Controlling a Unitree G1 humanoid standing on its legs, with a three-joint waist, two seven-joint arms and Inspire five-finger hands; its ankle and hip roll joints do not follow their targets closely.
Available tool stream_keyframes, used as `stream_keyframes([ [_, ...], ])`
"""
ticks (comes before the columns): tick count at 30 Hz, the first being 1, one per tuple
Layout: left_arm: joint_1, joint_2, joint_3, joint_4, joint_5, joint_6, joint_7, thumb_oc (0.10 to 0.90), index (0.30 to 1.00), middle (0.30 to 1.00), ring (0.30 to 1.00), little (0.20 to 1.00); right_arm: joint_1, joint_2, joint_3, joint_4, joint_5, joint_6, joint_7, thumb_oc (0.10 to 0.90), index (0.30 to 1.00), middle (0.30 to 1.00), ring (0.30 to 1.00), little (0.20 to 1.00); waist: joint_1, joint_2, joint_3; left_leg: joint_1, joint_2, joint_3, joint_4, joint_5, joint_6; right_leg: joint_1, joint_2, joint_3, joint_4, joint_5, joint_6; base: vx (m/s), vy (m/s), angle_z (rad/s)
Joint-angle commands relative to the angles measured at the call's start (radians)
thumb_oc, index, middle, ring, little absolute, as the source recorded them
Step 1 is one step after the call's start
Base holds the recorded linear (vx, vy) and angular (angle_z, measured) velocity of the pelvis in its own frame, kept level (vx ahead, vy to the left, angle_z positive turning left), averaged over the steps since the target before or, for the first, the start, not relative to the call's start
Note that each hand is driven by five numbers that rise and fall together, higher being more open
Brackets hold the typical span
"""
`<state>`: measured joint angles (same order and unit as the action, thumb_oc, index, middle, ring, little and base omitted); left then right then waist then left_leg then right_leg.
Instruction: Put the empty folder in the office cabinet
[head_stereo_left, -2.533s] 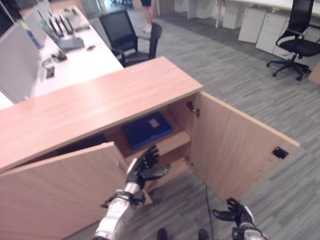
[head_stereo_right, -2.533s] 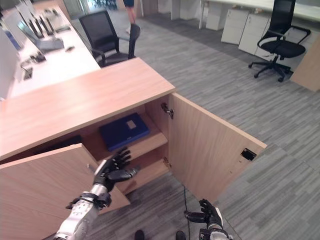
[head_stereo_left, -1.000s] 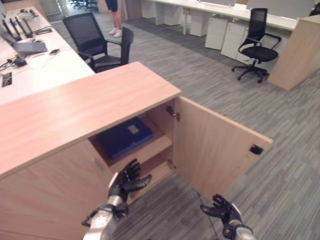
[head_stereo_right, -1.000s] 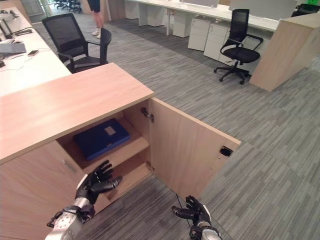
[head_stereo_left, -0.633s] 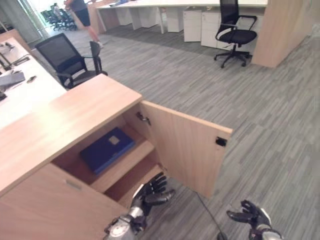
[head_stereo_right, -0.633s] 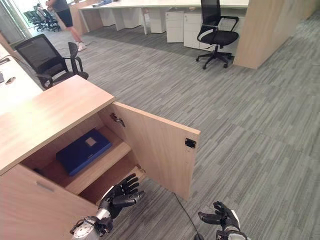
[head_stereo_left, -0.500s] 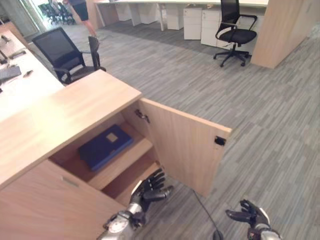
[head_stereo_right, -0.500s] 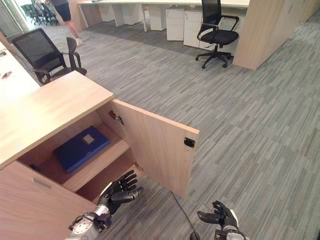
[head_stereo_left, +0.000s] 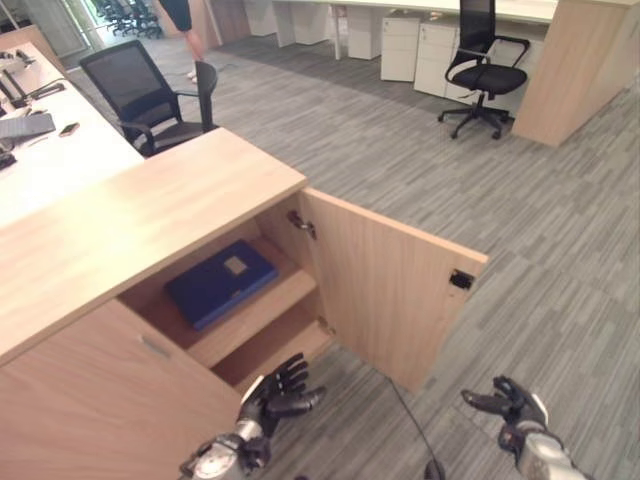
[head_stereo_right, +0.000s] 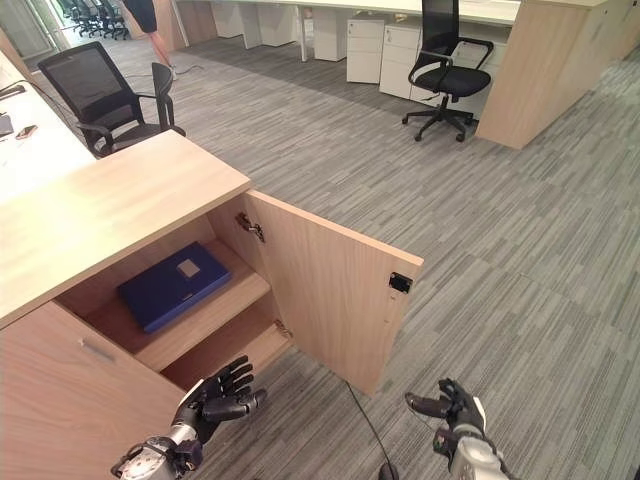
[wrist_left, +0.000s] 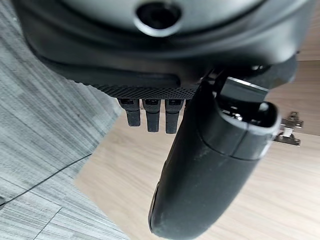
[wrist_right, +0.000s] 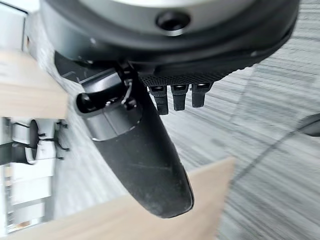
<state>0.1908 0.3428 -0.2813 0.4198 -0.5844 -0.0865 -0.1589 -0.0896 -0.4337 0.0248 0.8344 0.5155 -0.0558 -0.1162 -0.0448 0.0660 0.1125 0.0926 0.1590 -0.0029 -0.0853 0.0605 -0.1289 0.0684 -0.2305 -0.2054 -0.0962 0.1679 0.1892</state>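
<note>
Office cabinet (head_stereo_left: 150, 215), blue folder (head_stereo_left: 221, 283) flat on shelf, seemingly angled rearward-right, both hands (head_stereo_left: 277, 390) (head_stereo_left: 510, 402) spread, empty

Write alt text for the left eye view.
A blue folder lies flat on the upper shelf of a wooden office cabinet whose right door stands open. Both robot hands, left hand and right hand, hang open and empty well above the grey floor.

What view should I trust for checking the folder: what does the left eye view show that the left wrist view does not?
Left eye view: the blue folder lying flat on the cabinet's upper shelf, the open door, the right hand high over the floor. Left wrist view: a close look at the left hand's straight fingers and thumb, holding nothing. Both: the left hand, cabinet wood, grey floor.
</note>
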Motion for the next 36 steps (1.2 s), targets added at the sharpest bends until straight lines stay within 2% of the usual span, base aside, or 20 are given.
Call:
stream_keyframes([
  [1,-0.081,0.045,0.004,-0.079,-0.026,-0.066,-0.023,0.8,0.9,0.9,0.9,0.9,-0.198,-0.067,-0.012,0.054,0.043,-0.083,-0.011,0.8,0.9,0.9,0.9,0.9,0.033,-0.037,-0.031,0.038,-0.026,0.041,0.0,-0.071,-0.002,0.058,0.075,-0.045,0.013,-0.183,-0.028,0.0,0.006,0.05],
  [5,-0.065,0.069,-0.012,-0.073,-0.025,-0.063,-0.036,0.8,0.9,0.9,0.9,0.9,-0.321,-0.096,0.038,0.118,0.058,-0.07,0.001,0.8,0.9,0.9,0.9,0.9,0.056,-0.046,-0.037,0.046,-0.023,0.053,-0.002,-0.078,-0.002,0.056,0.076,-0.052,0.009,-0.176,-0.022,0.0,0.001,0.01],
  [10,-0.047,0.079,-0.014,-0.046,-0.021,-0.058,-0.041,0.8,0.9,0.9,0.9,0.9,-0.389,-0.087,0.101,0.101,0.048,-0.062,0.015,0.8,0.9,0.9,0.9,0.9,0.07,-0.053,-0.043,0.047,-0.023,0.059,-0.002,-0.076,-0.001,0.056,0.076,-0.048,0.009,-0.173,-0.018,0.0,0.01,-0.03],
  [19,-0.018,0.078,-0.01,-0.022,0.003,-0.053,-0.032,0.8,0.9,0.9,0.9,0.9,-0.434,0.011,0.196,-0.005,0.045,-0.065,0.034,0.8,0.9,0.9,0.9,0.9,0.092,-0.053,-0.042,0.046,-0.022,0.057,-0.002,-0.076,0.001,0.06,0.075,-0.055,0.009,-0.172,-0.019,0.0,0.0,0.0],
  [24,-0.019,0.071,-0.002,-0.021,0.005,-0.056,-0.024,0.8,0.9,0.9,0.9,0.9,-0.414,0.05,0.231,-0.067,0.041,-0.063,0.049,0.8,0.9,0.9,0.9,0.9,0.094,-0.055,-0.042,0.045,-0.022,0.051,-0.002,-0.075,0.0,0.061,0.075,-0.057,0.009,-0.173,-0.019,0.0,0.001,-0.01],
  [25,-0.022,0.066,0.005,-0.02,0.014,-0.058,-0.018,0.8,0.9,0.9,0.9,0.9,-0.382,0.07,0.257,-0.123,0.04,-0.061,0.069,0.8,0.9,0.9,0.9,0.9,0.096,-0.055,-0.039,0.044,-0.02,0.049,-0.002,-0.074,-0.001,0.062,0.074,-0.061,0.009,-0.173,-0.019,0.0,0.0,0.0],
  [36,-0.017,0.03,0.081,0.005,0.046,-0.068,-0.001,0.8,0.9,0.9,0.9,0.9,-0.139,0.071,0.294,-0.459,0.019,-0.053,0.184,0.8,0.9,0.9,0.9,0.9,0.088,-0.057,-0.033,0.04,-0.015,0.02,-0.002,-0.067,-0.009,0.078,0.074,-0.079,0.009,-0.185,-0.026,0.0,-0.012,0.03],
])
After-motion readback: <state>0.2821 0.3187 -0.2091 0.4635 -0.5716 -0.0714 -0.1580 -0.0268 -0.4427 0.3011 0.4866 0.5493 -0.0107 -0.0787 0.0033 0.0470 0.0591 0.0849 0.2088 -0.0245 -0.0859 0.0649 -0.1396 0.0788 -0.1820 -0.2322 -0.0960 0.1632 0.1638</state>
